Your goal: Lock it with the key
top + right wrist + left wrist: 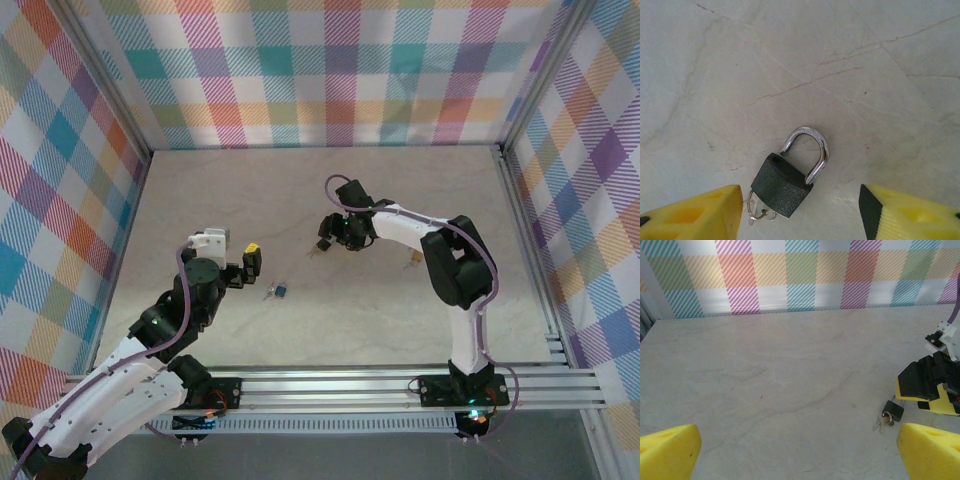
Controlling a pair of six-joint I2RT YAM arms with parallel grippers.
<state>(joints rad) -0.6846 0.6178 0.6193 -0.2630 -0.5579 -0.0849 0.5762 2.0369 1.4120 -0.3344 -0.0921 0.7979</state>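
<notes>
From above, a small teal padlock with its keys attached lies on the table (400,190) just right of the left pincer (250,262); the right pincer (322,243) hangs farther back and right, well apart from that padlock. The left wrist view shows the left pincer's yellow fingers (667,450) spread wide, and beyond them the lock (893,410) just beside the right pincer. The right wrist view adds the shackle (810,147) standing open and a ring of small keys (757,207) at the lock's base; the lock lies between the parted jaws, touching neither.
</notes>
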